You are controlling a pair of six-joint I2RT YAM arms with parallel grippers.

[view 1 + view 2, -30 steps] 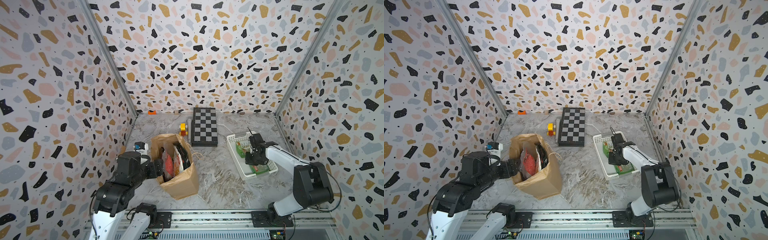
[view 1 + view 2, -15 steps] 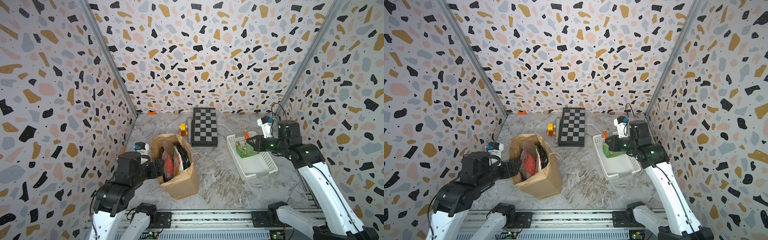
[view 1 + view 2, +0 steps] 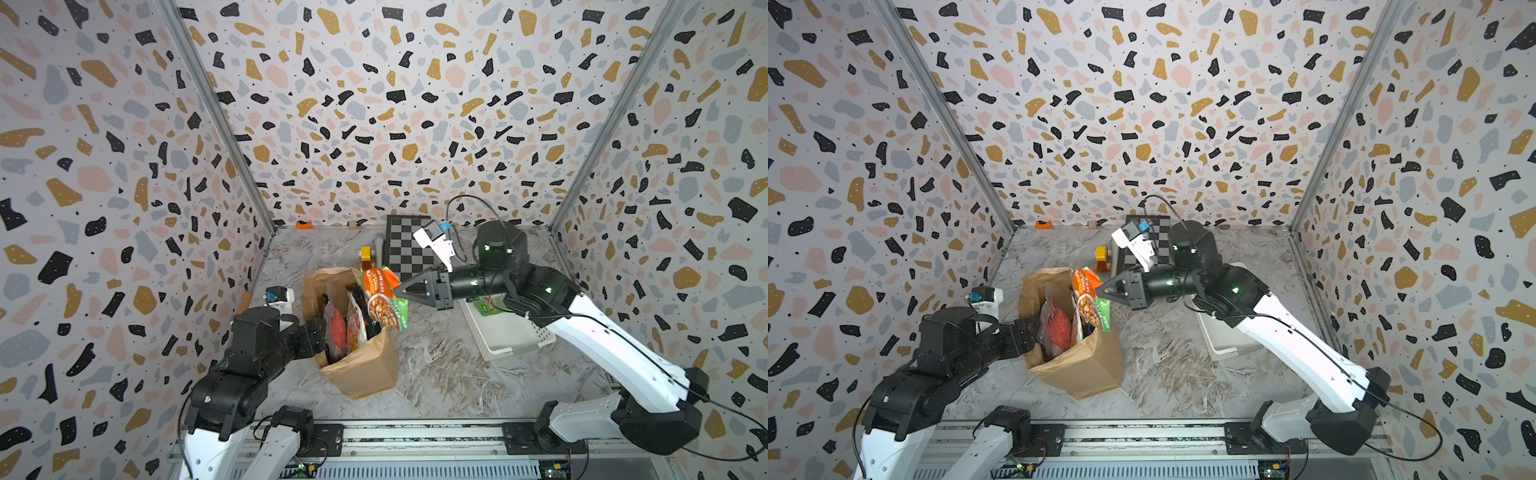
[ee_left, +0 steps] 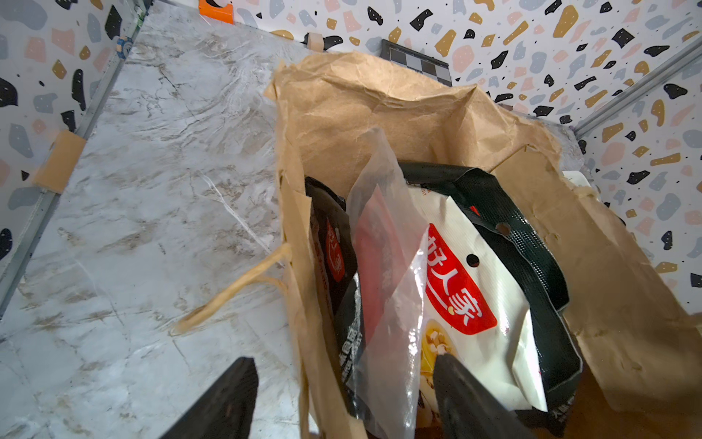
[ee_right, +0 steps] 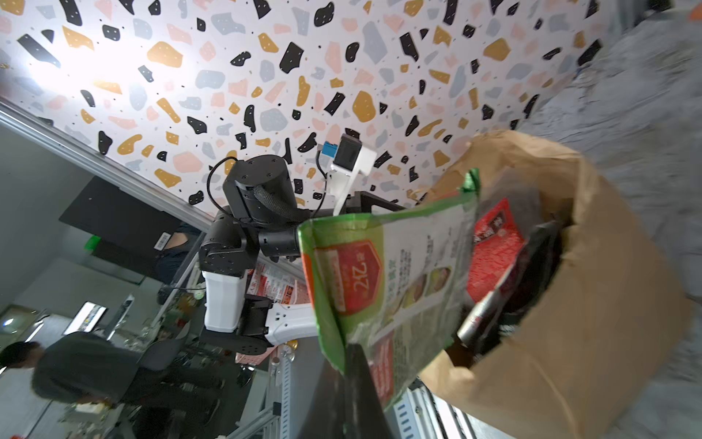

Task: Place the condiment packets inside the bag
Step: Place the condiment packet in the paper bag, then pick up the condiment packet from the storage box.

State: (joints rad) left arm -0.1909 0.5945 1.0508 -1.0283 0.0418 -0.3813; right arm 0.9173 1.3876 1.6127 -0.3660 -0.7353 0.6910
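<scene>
The brown paper bag (image 3: 361, 365) (image 3: 1084, 370) stands open at centre left. Inside it, several condiment packets stand upright: a red one (image 3: 336, 328), a cream one (image 4: 475, 304) and a black one (image 4: 532, 247). My right gripper (image 3: 397, 293) (image 5: 353, 347) is shut on a green packet (image 3: 384, 299) (image 5: 387, 273), which hangs over the bag's right rim. My left gripper (image 3: 320, 336) (image 4: 343, 363) is open and straddles the bag's left wall, one finger outside and one inside. Another green packet (image 3: 488, 305) lies in the basket.
A white perforated basket (image 3: 507, 336) sits to the right of the bag, partly under my right arm. A chessboard (image 3: 409, 249) and a small yellow block (image 3: 365, 253) lie behind the bag. An orange piece (image 3: 304, 225) sits by the back wall.
My right arm has risen from the basket and swung left to the bag's mouth, carrying the green packet. The left arm and the bag have stayed put.
</scene>
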